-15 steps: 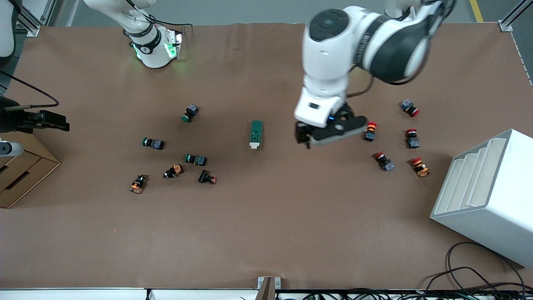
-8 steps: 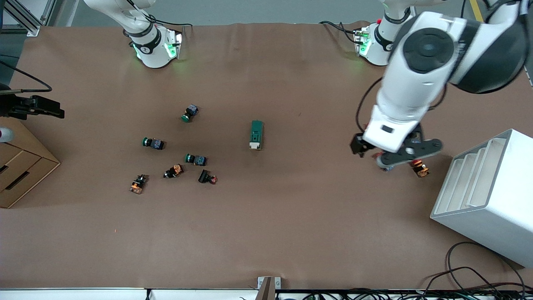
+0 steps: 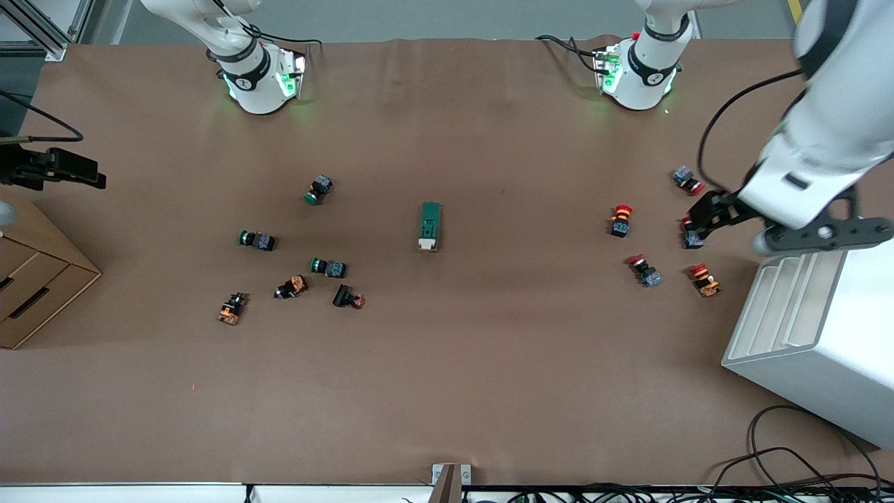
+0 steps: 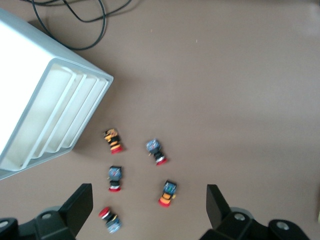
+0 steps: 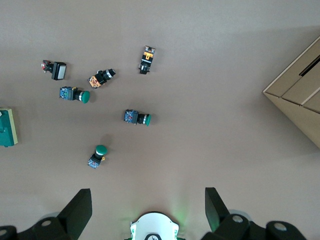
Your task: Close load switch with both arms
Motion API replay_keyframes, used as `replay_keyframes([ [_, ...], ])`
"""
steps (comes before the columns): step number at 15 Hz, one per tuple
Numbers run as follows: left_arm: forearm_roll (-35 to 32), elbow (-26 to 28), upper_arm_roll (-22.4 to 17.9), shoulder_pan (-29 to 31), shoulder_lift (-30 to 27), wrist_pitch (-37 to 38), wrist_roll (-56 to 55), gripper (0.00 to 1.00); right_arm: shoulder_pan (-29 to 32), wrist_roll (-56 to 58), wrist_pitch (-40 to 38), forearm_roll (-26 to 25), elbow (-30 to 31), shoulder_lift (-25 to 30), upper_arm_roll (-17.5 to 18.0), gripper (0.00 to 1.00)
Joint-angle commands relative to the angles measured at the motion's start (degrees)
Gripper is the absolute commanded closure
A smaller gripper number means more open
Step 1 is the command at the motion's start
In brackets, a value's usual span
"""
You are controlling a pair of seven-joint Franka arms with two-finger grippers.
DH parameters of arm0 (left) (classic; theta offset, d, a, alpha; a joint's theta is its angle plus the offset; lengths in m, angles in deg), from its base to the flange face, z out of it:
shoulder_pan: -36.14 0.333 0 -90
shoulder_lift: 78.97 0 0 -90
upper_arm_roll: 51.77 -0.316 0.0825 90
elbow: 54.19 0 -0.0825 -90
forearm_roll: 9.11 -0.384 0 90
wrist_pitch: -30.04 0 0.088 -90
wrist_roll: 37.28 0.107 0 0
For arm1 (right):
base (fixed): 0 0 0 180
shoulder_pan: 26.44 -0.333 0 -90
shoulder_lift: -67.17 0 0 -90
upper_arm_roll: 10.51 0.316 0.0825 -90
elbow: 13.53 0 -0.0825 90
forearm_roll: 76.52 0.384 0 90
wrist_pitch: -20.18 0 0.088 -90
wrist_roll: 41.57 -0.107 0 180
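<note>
Front view: one load switch [image 3: 430, 226] mid-tabletop, between three green-capped buttons [image 3: 255, 239] and five red-capped ones [image 3: 620, 220]. Left gripper [image 3: 768, 227], fingers apart, over white rack's [image 3: 824, 335] edge. Right gripper [image 3: 66, 171], fingers apart, over tabletop's edge above cardboard box [image 3: 35, 279].

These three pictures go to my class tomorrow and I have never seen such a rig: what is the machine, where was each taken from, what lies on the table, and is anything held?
Two white robot arms stand at a brown table. The big picture looks down from a high camera facing them; the other two come from cameras on each arm's wrist.

In the middle lies the load switch, a green block with a white handle. Green-capped push buttons lie toward the right arm's end, red-capped push buttons toward the left arm's end, beside a white rack. A cardboard box sits at the right arm's end.

The left tool is open over the red buttons; the right tool is open near the table's edge. Both hold nothing.
</note>
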Motion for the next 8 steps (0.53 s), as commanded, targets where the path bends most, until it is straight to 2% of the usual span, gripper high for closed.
replay_keyframes([
  [1,6.0,4.7,-12.5,-6.3,-6.3,3.2,7.0,0.00,1.4,-0.3,0.8,0.9,4.2,4.1,1.8,0.00],
  [5,10.4,11.1,-20.2,-7.9,-11.8,3.9,14.9,0.00,1.2,-0.3,3.8,0.9,10.1,9.1,1.7,0.00],
  [8,10.4,15.1,-21.3,-7.9,-15.5,3.8,15.6,0.00,1.1,-0.2,5.8,0.9,14.1,12.5,1.7,0.00],
])
